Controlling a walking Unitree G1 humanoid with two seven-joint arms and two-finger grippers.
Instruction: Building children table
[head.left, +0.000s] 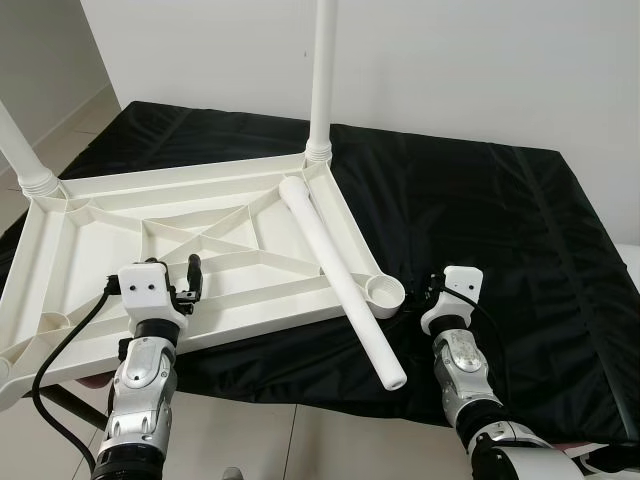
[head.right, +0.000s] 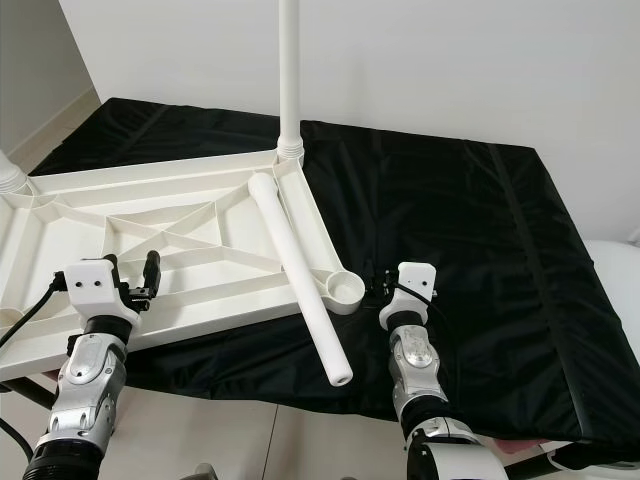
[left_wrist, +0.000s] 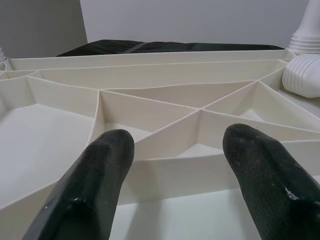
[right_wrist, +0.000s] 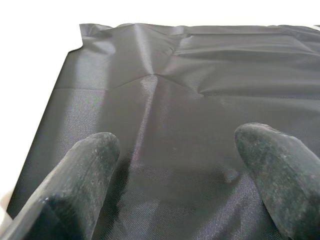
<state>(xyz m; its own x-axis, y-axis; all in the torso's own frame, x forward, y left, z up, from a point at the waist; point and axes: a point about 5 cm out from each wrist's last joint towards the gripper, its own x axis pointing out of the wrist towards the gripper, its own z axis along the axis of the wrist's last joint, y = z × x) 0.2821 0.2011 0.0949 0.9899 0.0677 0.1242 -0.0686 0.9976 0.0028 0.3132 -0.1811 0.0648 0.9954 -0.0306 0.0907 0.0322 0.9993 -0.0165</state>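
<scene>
The white ribbed tabletop lies upside down on a black cloth. One white leg stands upright in its far right corner, and another leg in the far left corner. A loose leg lies across the right side, its end jutting past the table's front edge. The near right corner socket is empty. My left gripper hovers open over the tabletop's near ribs. My right gripper is open over the cloth, just right of the empty socket.
The black cloth covers the work table, with flat room to the right of the tabletop. The tabletop's near left part overhangs the front edge. A white wall stands behind, and pale floor tiles lie below the front edge.
</scene>
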